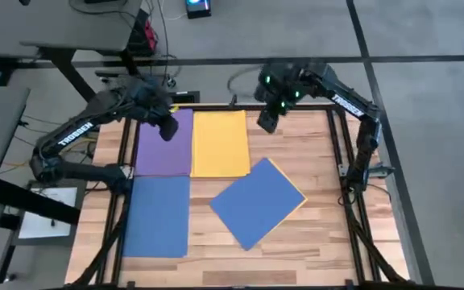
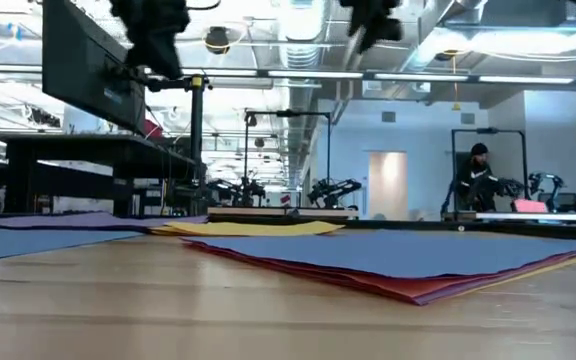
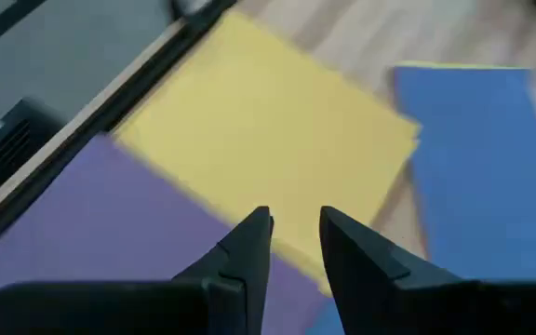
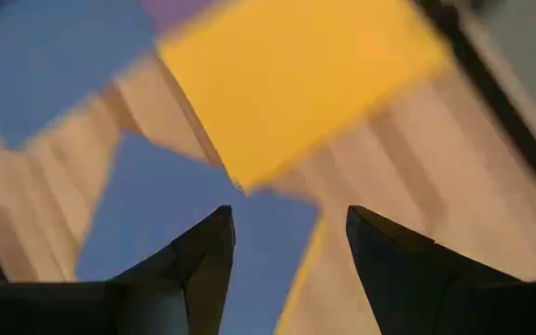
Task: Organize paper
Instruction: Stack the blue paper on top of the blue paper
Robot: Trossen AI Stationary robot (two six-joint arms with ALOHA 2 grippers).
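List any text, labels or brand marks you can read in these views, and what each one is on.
"TROSSEN" in white letters on the left arm.
White lettering on the right arm, probably the same brand, too small to read for certain.
White printed sheet off the table's left edge: print too small to read.
Nothing is written on the purple paper, yellow paper or the two blue sheets.

Grey floor [image 1: 425,161] surrounds the table; bright ceiling lights [image 2: 298,75] overhead.

Bright overhead ceiling lights [image 2: 298,72] glare; both wrist views motion-blurred.
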